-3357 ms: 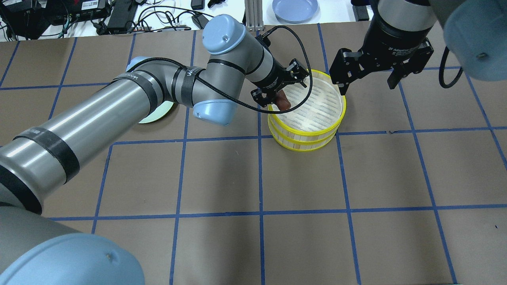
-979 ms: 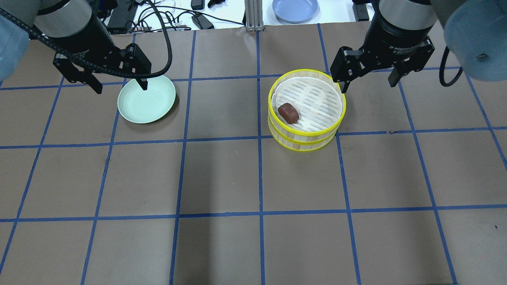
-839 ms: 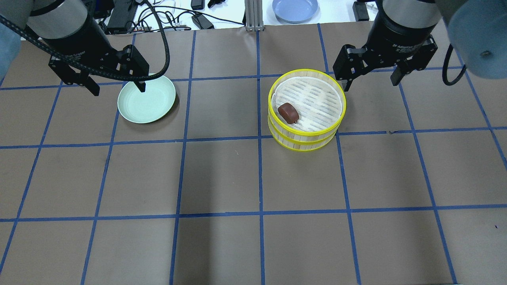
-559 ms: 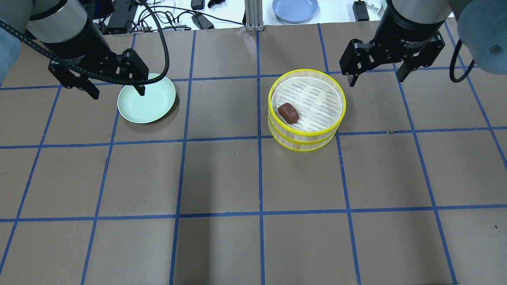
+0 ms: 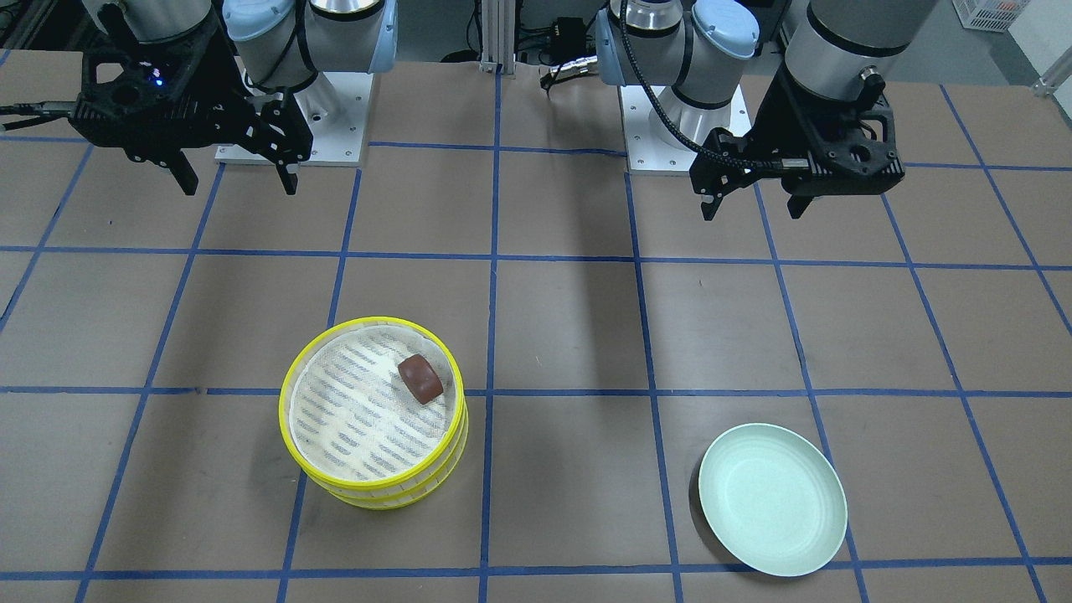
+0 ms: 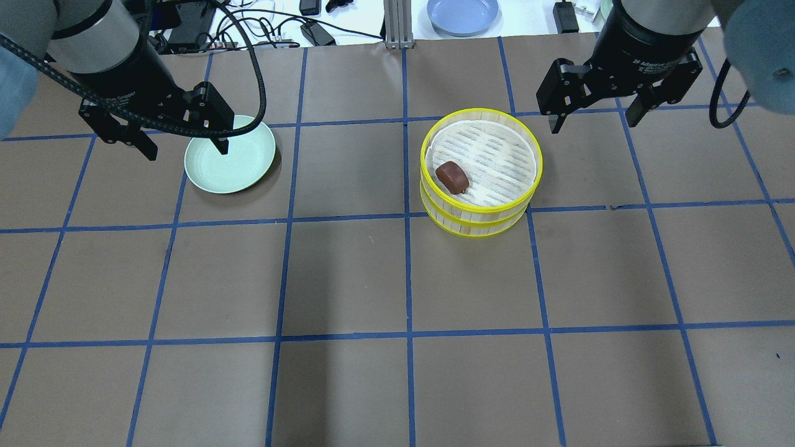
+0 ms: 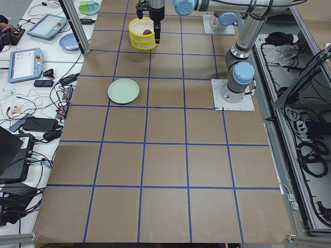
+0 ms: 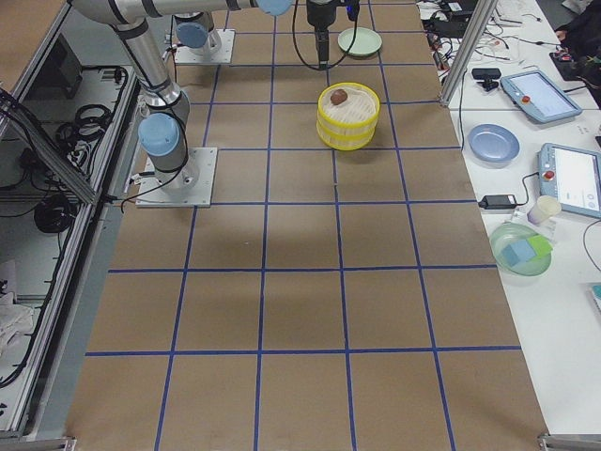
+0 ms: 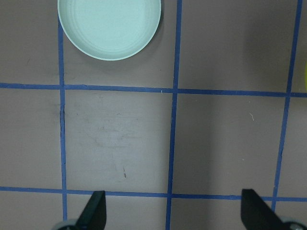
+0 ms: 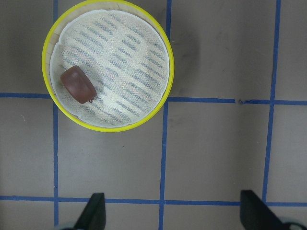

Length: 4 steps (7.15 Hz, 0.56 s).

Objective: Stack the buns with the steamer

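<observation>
My left gripper point(image 6: 186, 150) hangs high and clear of the plate point(image 6: 248, 171), wrist pointing straight down, jaws wide apart and holding nothing. In the steamer point(image 6: 478, 222) the brown bun point(image 6: 452, 177) lies in the top tier, near its left rim. The white bun I can't see. My right gripper point(image 6: 593, 124) hovers just beyond the steamer, equally wide and empty. I judge the stacking about done, so next I only pull clear.

The steamer point(image 6: 473, 222) has pale wood walls, glossy yellow rims and a woven cloth liner point(image 6: 497, 155); the brown surface point(image 6: 348, 279) looks like matt paper.
</observation>
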Each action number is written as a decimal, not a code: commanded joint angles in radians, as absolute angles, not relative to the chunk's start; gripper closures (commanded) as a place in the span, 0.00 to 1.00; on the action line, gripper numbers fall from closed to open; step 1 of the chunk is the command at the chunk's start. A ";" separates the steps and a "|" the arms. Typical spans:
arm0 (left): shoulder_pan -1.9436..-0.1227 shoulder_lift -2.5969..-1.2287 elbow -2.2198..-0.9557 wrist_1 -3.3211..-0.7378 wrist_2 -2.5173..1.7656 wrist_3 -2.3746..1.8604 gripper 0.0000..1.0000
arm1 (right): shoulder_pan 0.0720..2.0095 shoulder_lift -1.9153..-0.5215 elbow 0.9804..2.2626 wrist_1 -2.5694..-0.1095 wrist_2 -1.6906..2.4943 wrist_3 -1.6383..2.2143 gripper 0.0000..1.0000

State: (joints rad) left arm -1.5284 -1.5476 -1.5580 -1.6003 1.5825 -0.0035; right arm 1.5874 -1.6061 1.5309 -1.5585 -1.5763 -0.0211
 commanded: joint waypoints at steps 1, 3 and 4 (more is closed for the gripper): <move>-1.528 -1.548 -1.559 -1.601 1.591 0.047 0.00 | 1.586 -1.606 1.531 -1.555 -1.577 -0.020 0.00; -1.532 -1.546 -1.559 -1.603 1.592 0.046 0.00 | 1.586 -1.606 1.531 -1.555 -1.575 -0.020 0.00; -1.526 -1.549 -1.560 -1.606 1.592 0.046 0.00 | 1.588 -1.606 1.532 -1.555 -1.577 -0.020 0.00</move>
